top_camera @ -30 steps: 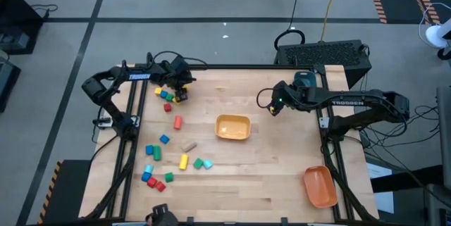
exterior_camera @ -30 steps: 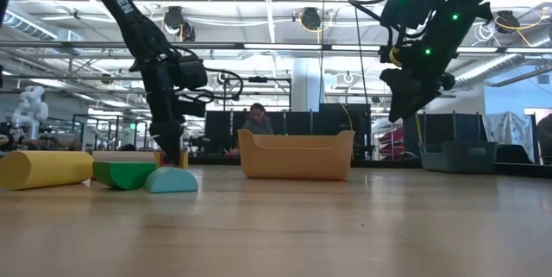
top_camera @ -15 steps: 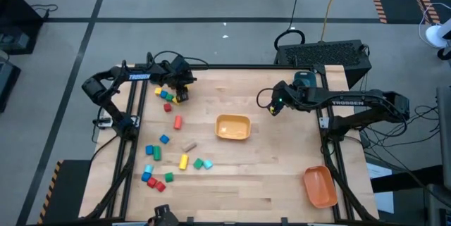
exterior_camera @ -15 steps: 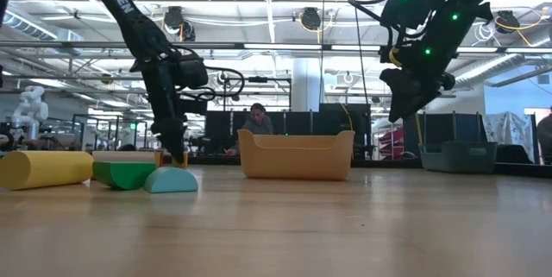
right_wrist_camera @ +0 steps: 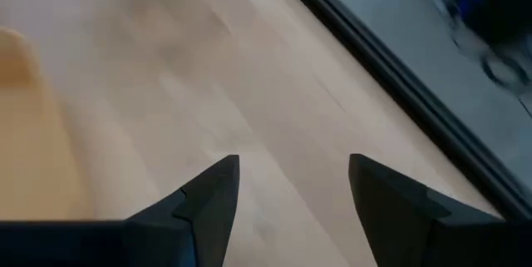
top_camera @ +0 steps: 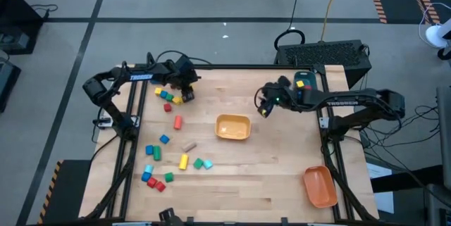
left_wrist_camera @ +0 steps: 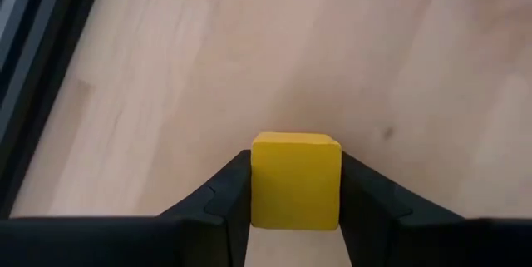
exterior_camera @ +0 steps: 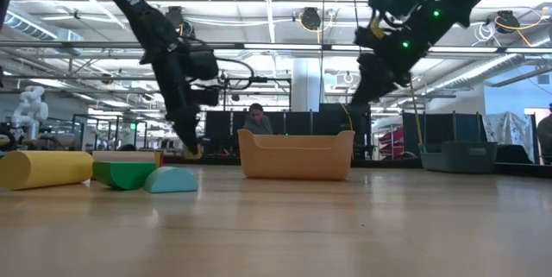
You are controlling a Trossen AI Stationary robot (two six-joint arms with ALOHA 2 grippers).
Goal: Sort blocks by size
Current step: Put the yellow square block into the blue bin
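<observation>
Wooden table (top_camera: 282, 184), pale butcher-block top, carried on a dark frame, stood over a grey floor; a large hall with ceiling lights lay beyond it, and a person (exterior_camera: 256, 122) sat far behind.

Left gripper (left_wrist_camera: 296, 217): near the far left corner of the table, fingers (left_wrist_camera: 218, 205) pressed against both sides of a yellow cube (left_wrist_camera: 296, 180), the cube lifted just clear of the wood.

Right gripper (right_wrist_camera: 291, 185): raised over the far right part of the table, beside the far edge, jaws parted with nothing between them.

Blocks: a small cluster (top_camera: 166, 96) of yellow, blue, green and red pieces lay just beside the left gripper at the far left. A red cylinder (top_camera: 177, 122) lay alone nearer the middle of the left side. A looser scatter (top_camera: 156, 164) ran toward the near left corner, among it a yellow cylinder (top_camera: 184, 161), a green block (top_camera: 199, 162), a cyan block (top_camera: 208, 164) and a tan piece (top_camera: 189, 146).

Yellow bin (top_camera: 233, 127): at the table's centre, nothing seen inside.

Orange bin (top_camera: 320, 186): at the near right corner.
</observation>
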